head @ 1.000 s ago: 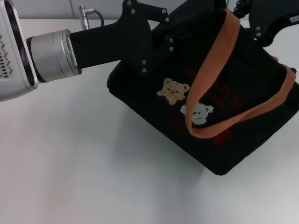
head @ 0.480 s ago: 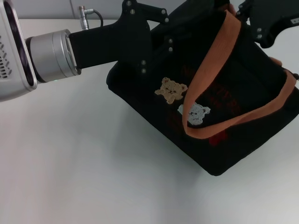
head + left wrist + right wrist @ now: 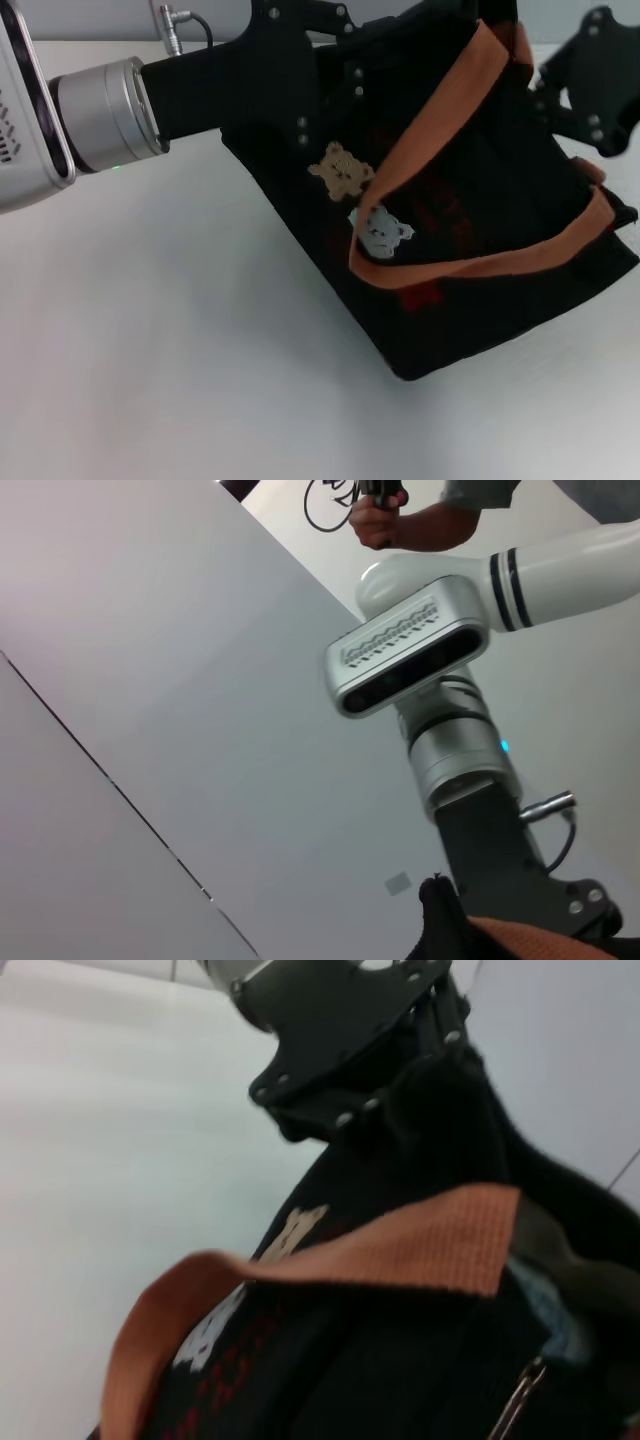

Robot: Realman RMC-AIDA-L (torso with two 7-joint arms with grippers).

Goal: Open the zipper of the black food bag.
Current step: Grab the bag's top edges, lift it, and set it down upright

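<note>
The black food bag [image 3: 480, 270] sits tilted on the white table, with an orange handle [image 3: 430, 110] looped over its front above a tan bear patch [image 3: 342, 170] and a white one [image 3: 382, 232]. My left gripper [image 3: 300, 70] is clamped on the bag's top left end, its fingers buried in the fabric. In the right wrist view the same gripper [image 3: 345, 1020] sits at the bag's [image 3: 380, 1360] far end, and a metal zipper pull [image 3: 520, 1400] hangs by a gap in the top. My right gripper [image 3: 590, 95] is closed on the bag's top right corner.
White table [image 3: 150, 350] stretches in front and to the left of the bag. A metal plug with a cable [image 3: 170, 20] is fixed to my left gripper's mount. The left wrist view shows my right arm [image 3: 440, 680] and a person's hand [image 3: 380, 520] behind it.
The bag has swung left and tilted further. My right gripper has moved to the right and closed on the bag's top.
</note>
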